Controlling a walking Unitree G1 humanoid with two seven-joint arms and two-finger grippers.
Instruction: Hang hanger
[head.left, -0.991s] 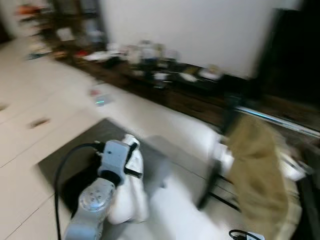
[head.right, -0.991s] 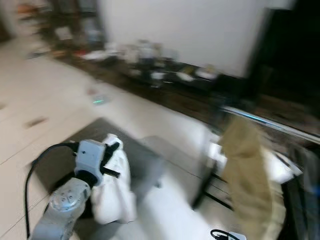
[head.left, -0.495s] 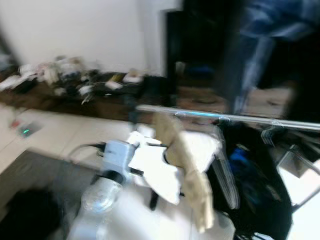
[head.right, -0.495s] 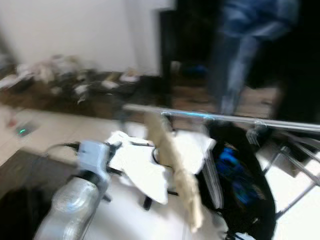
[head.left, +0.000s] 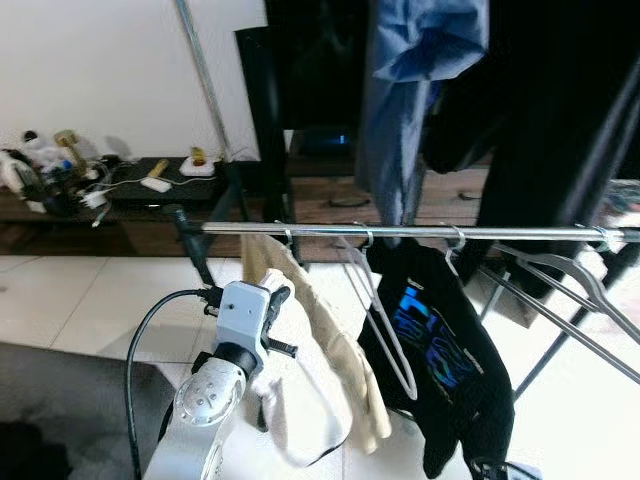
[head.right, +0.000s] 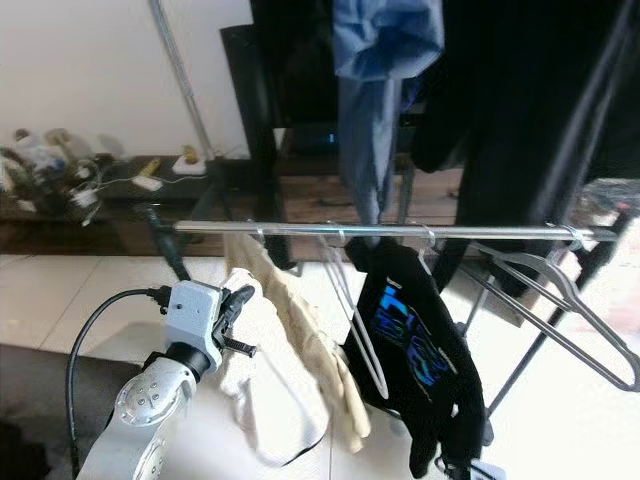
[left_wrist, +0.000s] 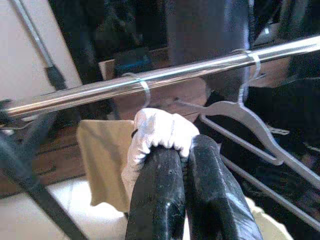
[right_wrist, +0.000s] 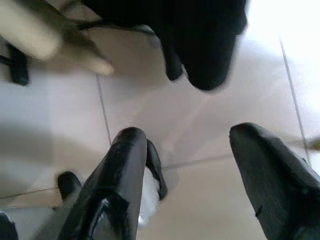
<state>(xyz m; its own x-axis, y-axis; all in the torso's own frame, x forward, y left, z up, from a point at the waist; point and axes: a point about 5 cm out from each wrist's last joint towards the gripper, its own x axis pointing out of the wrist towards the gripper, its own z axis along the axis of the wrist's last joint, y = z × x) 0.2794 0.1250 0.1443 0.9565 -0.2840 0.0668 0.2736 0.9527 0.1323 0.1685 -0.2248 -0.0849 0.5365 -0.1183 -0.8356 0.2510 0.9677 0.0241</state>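
My left gripper (head.left: 277, 297) is raised in front of the clothes rack, shut on a bunched white garment (head.left: 292, 415) that droops below it. In the left wrist view the two black fingers (left_wrist: 156, 200) pinch the white cloth (left_wrist: 161, 131) just below the silver rail (left_wrist: 150, 80). I cannot make out a hanger inside the cloth. The rail (head.left: 430, 232) carries a beige garment (head.left: 325, 335), an empty grey hanger (head.left: 388, 325) and a black T-shirt with blue print (head.left: 440, 345). My right gripper (right_wrist: 200, 170) hangs open above the tiled floor.
More empty hangers (head.left: 575, 285) sit at the rail's right end, above slanted rack legs (head.left: 560, 330). A blue shirt (head.left: 420, 80) and dark clothes (head.left: 545, 100) hang higher up. A cluttered low shelf (head.left: 90, 185) lies to the left and a grey padded seat below.
The camera has swung right from the floor and low shelf to face the rack, and the picture has sharpened. My left gripper still holds the white garment, now close under the rail.
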